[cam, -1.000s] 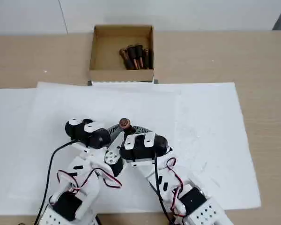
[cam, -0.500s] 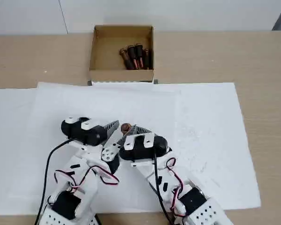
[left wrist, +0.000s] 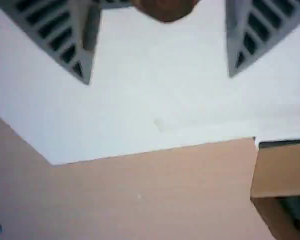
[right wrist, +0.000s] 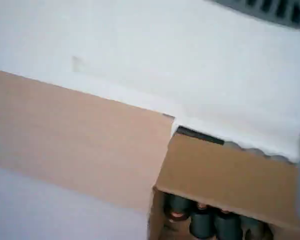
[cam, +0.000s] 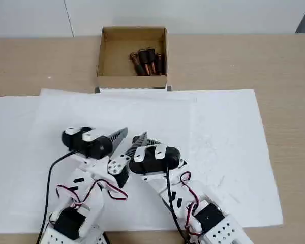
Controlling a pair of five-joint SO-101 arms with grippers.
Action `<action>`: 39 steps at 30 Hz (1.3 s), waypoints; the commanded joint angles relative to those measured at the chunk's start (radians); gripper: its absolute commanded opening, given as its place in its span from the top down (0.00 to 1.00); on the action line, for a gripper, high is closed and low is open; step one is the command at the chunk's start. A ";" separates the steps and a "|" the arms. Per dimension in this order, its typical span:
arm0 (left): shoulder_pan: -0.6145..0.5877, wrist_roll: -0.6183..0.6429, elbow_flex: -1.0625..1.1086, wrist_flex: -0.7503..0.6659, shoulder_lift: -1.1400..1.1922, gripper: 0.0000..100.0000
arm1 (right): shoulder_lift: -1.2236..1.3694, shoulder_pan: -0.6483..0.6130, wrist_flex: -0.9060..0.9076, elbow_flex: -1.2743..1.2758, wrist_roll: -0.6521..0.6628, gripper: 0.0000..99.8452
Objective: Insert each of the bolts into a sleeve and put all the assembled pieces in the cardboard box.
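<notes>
My left gripper (cam: 128, 138) stands open over the white paper, its two grey fingers (left wrist: 65, 45) spread wide. A brown piece (left wrist: 164, 9) shows deep between them in the left wrist view; what it is I cannot tell. My right gripper (cam: 151, 144) sits close beside it, mostly hidden under its own wrist motor. The cardboard box (cam: 132, 81) stands at the far edge of the paper, with several dark, copper-tipped assembled pieces (cam: 148, 62) lying in its right half. The box (right wrist: 230, 175) and those pieces (right wrist: 205, 222) also appear in the right wrist view.
A large white paper sheet (cam: 218, 127) covers the wooden table (cam: 274, 61) in front of the box. Both arms crowd the near middle of the sheet. A corner of the box (left wrist: 282, 170) shows in the left wrist view.
My left arm has drawn back to the left and its jaws have opened. The brown piece that stood between the two grippers has dropped out of sight in the high view.
</notes>
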 commanded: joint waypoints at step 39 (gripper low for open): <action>-0.402 -0.313 0.131 0.178 -0.009 1.00 | -0.001 0.240 0.447 -0.381 -0.279 1.00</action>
